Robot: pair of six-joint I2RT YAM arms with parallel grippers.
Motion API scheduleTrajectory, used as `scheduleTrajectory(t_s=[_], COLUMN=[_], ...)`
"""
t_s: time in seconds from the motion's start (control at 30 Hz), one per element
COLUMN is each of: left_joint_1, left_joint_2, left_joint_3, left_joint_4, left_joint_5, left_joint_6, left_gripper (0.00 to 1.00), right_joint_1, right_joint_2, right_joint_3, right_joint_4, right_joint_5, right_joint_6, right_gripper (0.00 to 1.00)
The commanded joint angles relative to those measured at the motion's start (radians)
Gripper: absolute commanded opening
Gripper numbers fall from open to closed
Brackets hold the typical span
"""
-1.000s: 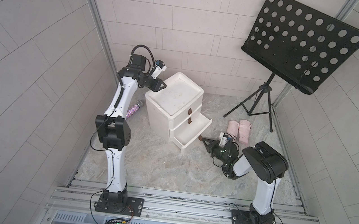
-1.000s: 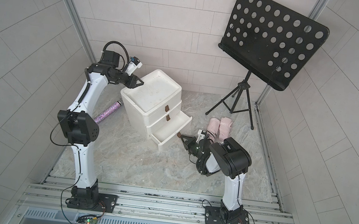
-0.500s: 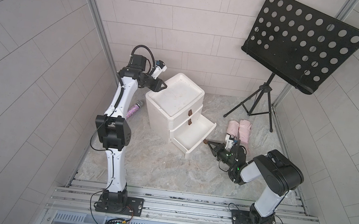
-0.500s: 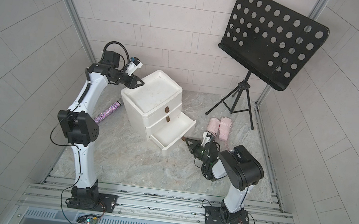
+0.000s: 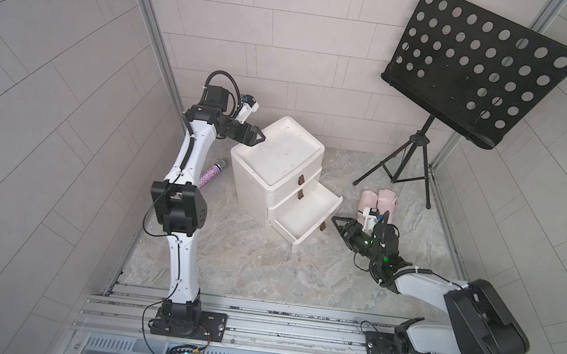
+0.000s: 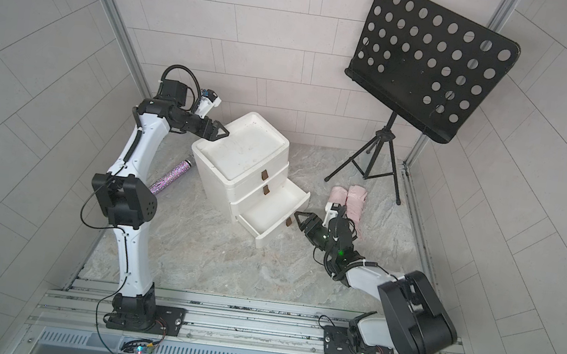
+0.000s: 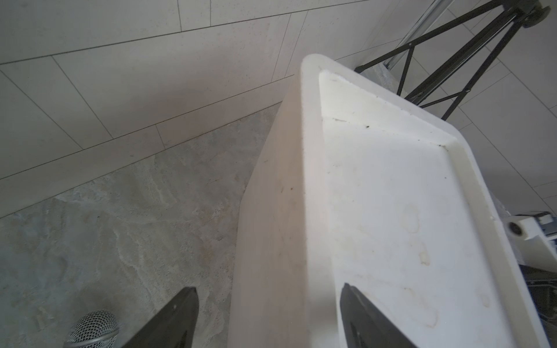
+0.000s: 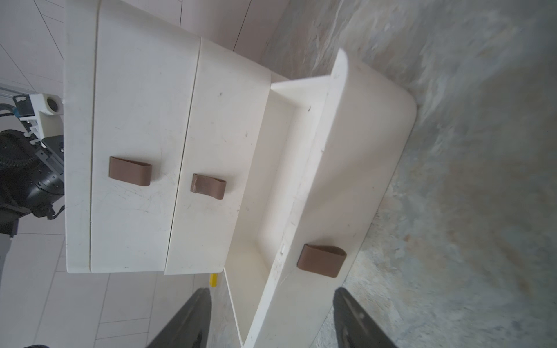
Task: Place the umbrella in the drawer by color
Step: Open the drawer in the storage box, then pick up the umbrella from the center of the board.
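Two folded pink umbrellas [image 5: 379,198] [image 6: 348,195] lie on the floor right of the white three-drawer cabinet [image 5: 279,151] [image 6: 241,146]. Its bottom drawer [image 5: 301,213] [image 6: 270,209] [image 8: 346,180] is pulled out and looks empty; the two above are closed. My right gripper [image 5: 334,220] [image 6: 297,214] [image 8: 271,289] stands open just off that drawer's brown handle [image 8: 321,260], holding nothing. My left gripper [image 5: 263,138] [image 6: 226,133] [image 7: 268,287] is open at the cabinet's top rear-left corner, its jaws either side of the rim [image 7: 310,180] without gripping it.
A purple glittery microphone [image 5: 210,174] [image 6: 170,179] with a silver mesh head [image 7: 93,328] lies on the floor left of the cabinet. A black music stand [image 5: 474,69] on a tripod [image 5: 407,160] stands at the back right. Tiled walls close in three sides.
The bottom drawer has slid further out. My right gripper has opened and backed off its handle. My left gripper has opened at the cabinet's top corner.
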Motion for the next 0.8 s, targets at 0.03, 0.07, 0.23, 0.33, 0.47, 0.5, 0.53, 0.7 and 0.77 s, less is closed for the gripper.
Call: scheduleTrajectory(t_s=[0.03, 0.07, 0.23, 0.33, 0.47, 0.5, 0.53, 0.7, 0.77], left_joint_1=[0.042, 0.052, 0.082, 0.085, 0.082, 0.078, 0.072, 0.011, -0.02], left_joint_2=[-0.001, -0.008, -0.076, -0.148, -0.303, -0.349, -0.396, -0.577, -0.625], left_joint_3=[0.122, 0.141, 0.165, 0.141, -0.005, -0.058, -0.109, -0.321, -0.39], left_joint_4=[-0.04, -0.042, -0.083, -0.146, -0.178, -0.179, -0.183, -0.218, -0.225], left_joint_5=[-0.042, -0.047, -0.039, 0.012, 0.119, 0.146, 0.166, 0.249, 0.269], left_joint_6=[-0.089, -0.105, -0.132, -0.111, -0.084, -0.074, -0.063, -0.011, -0.005], left_gripper=[0.85, 0.85, 0.86, 0.86, 0.86, 0.86, 0.86, 0.87, 0.87], right_joint_1=[-0.04, -0.059, -0.182, -0.225, -0.235, -0.236, -0.238, -0.245, -0.247], right_joint_2=[-0.205, -0.238, -0.2, -0.078, 0.093, 0.14, 0.184, 0.352, 0.405], right_joint_3=[0.158, 0.192, 0.414, 0.537, 0.692, 0.734, 0.773, 0.895, 0.928], right_joint_4=[-0.539, -0.605, -0.91, -1.016, -1.129, -1.154, -1.176, -1.208, -1.213], right_joint_5=[0.158, 0.18, 0.17, 0.154, 0.216, 0.229, 0.238, 0.282, 0.284], right_joint_6=[-0.231, -0.266, -0.426, -0.509, -0.604, -0.622, -0.638, -0.663, -0.666], right_gripper=[0.73, 0.74, 0.78, 0.79, 0.8, 0.8, 0.8, 0.79, 0.79])
